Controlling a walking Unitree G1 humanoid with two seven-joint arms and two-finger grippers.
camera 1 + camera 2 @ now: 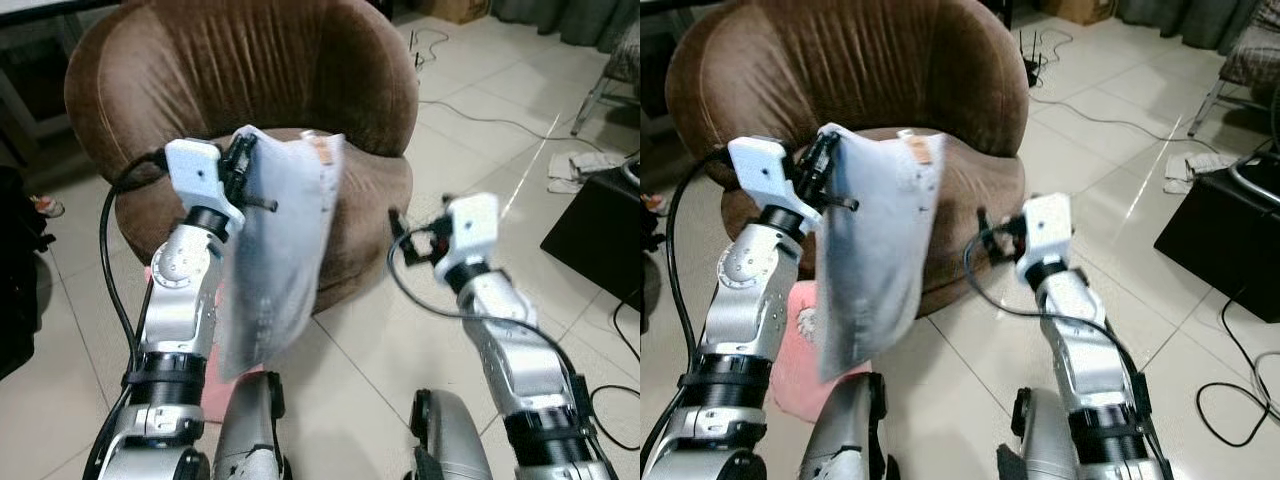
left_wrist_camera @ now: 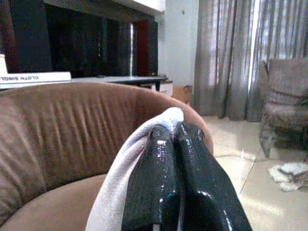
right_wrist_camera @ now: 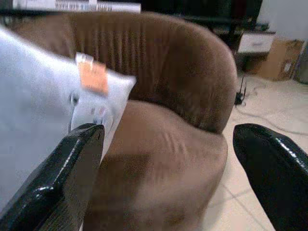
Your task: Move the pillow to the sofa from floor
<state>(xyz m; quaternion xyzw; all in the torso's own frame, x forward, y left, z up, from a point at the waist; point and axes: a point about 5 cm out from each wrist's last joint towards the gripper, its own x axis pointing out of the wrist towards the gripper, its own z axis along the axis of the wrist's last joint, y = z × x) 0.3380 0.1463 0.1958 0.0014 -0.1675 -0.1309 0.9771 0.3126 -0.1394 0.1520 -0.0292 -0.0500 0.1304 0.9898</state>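
A pale blue-white pillow (image 1: 280, 250) with an orange tag hangs limp in the air in front of the brown round sofa (image 1: 250, 70), its top corner level with the seat cushion (image 1: 970, 190). My left gripper (image 1: 243, 165) is shut on that top corner; in the left wrist view its gripper (image 2: 173, 131) is pressed together with pillow (image 2: 118, 187) cloth bunched between the fingers. My right gripper (image 1: 402, 235) is held open to the right of the pillow, near the sofa's front right side, with nothing in it (image 3: 168, 132).
A pink cushion (image 1: 795, 360) lies on the tiled floor at the sofa's foot, under the hanging pillow. To the right stand a black box (image 1: 600, 235) and a crumpled cloth (image 1: 575, 170), with cables (image 1: 1230, 390) trailing over the floor.
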